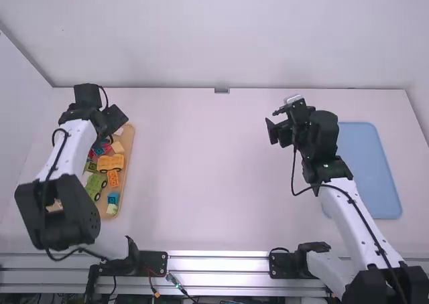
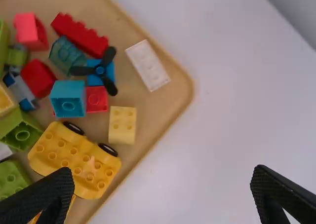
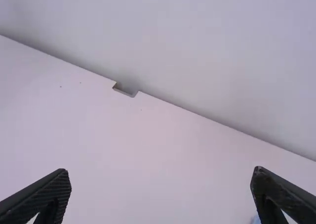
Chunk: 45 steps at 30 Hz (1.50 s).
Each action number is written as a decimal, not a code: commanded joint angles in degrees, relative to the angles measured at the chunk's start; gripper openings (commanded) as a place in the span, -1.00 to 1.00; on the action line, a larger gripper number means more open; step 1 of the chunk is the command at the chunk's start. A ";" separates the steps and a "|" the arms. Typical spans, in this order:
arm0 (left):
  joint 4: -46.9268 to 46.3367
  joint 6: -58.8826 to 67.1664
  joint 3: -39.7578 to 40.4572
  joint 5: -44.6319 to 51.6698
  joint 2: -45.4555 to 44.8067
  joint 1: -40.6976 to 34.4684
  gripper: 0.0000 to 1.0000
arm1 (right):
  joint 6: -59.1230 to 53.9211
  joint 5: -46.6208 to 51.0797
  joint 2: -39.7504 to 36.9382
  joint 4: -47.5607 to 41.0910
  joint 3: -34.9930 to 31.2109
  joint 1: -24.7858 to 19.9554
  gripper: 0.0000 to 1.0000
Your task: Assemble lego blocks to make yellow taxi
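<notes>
In the high view, a wooden tray [image 1: 123, 187] lay near the left edge of the bench [image 1: 201, 183], its long axis running from the near edge toward the far edge. The left hand [image 1: 115, 118] was over the tray's far end. On the tray, the yellow wheeled base [image 1: 110, 163] lay crosswise, one end pointing at the right long edge. A green wheeled base [image 1: 96, 185], nearer the tray's left edge, slanted from far right to near left. The right hand [image 1: 273, 122] hung over the bench right of the middle, pointing left, and a blue board [image 1: 367, 170] lay by the bench's right edge, its long axis running near to far.

In the left wrist view, the left hand [image 2: 163, 197] was released, its fingers wide apart. The yellow base sat studs up beside the tray's right long edge; which end was its front I could not tell. A pale yellow brick [image 2: 122, 125] lay near that same edge. A white brick [image 2: 148, 66], by the far right corner, had its long axis along the tray's far edge.

In the right wrist view, the right hand [image 3: 163, 197] was also released, its fingers spread, with the bench's far edge beyond.
</notes>
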 commanded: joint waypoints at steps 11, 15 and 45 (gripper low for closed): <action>-10.51 -25.68 2.08 0.87 7.08 1.92 0.98 | -0.37 -0.55 1.77 0.46 2.97 -1.03 0.98; -12.41 -25.64 2.08 -1.16 7.08 1.81 0.98 | -0.37 -0.52 1.77 0.79 2.97 -0.11 0.98; 1.53 -33.20 -12.09 -0.85 7.15 2.25 0.61 | -0.35 -0.35 1.77 2.38 2.97 1.42 0.98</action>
